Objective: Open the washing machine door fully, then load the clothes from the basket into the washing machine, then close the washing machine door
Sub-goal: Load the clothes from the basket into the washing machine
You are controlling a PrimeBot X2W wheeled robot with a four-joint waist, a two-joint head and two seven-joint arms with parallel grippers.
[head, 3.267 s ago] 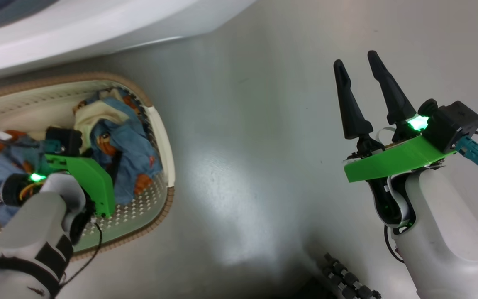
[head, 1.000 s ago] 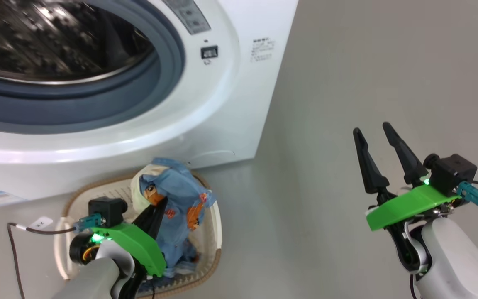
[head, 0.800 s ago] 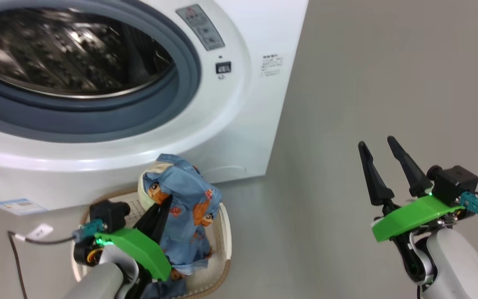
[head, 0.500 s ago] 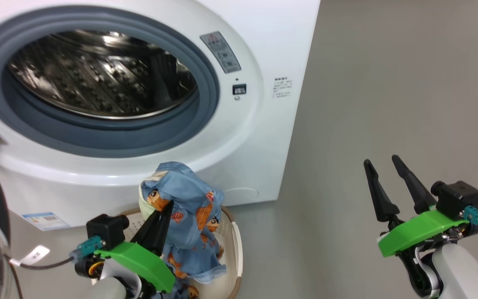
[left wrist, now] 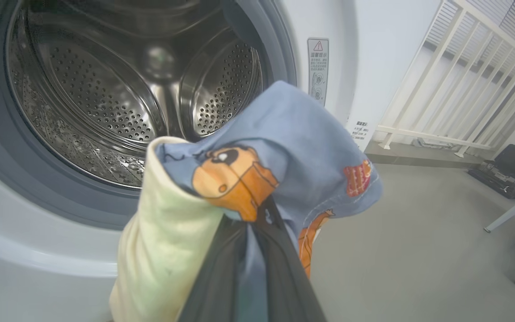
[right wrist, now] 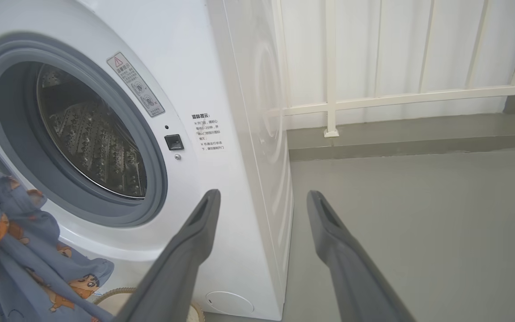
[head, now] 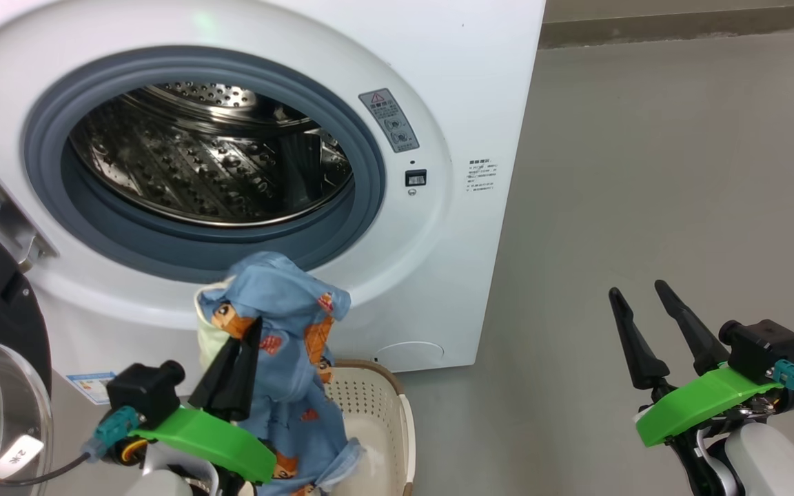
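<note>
Pinched in the left fingers (head: 231,382) at lower centre, just above the basket (head: 369,398), the clothes (head: 280,297) hang long — the tail could catch the gasket (head: 368,196) or slip out short of the drum (head: 197,179); right fingers (head: 635,344) stand spread.

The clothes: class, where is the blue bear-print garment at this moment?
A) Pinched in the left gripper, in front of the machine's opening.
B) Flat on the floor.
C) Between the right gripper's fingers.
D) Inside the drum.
A: the left gripper is shut on the clothes, which hang over the basket before the washing machine; the right gripper stands open, holding nothing.
</note>
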